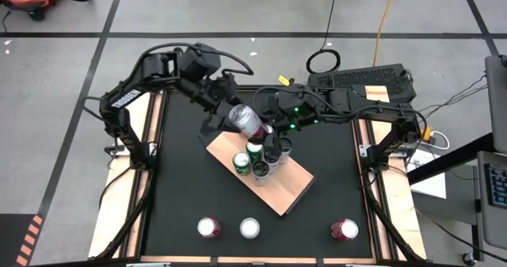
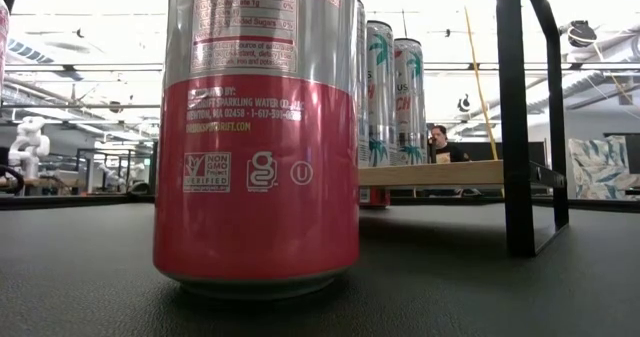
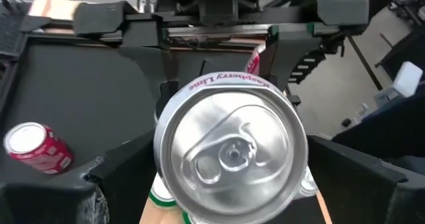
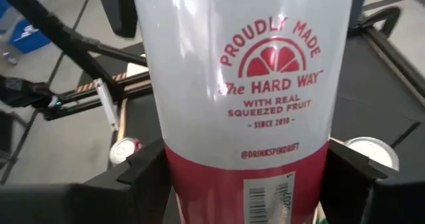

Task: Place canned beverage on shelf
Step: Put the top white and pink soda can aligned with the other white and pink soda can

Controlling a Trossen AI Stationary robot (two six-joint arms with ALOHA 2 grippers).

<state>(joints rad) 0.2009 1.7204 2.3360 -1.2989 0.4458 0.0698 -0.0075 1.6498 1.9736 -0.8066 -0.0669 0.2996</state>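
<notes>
Can lettered "PROUDLY MADE The HARD WAY", red-banded

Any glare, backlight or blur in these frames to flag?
Low view: the bright ceiling washes out behind the near red can, whose top is cropped off. Left wrist view: the held can's lid fills the frame with soft sheen, its near edge slightly soft. Right wrist view: the can's white label crowds the frame. High view: even light, no harsh shadows on the shelf.

Black table carries the shelf and 3 cans.
</notes>
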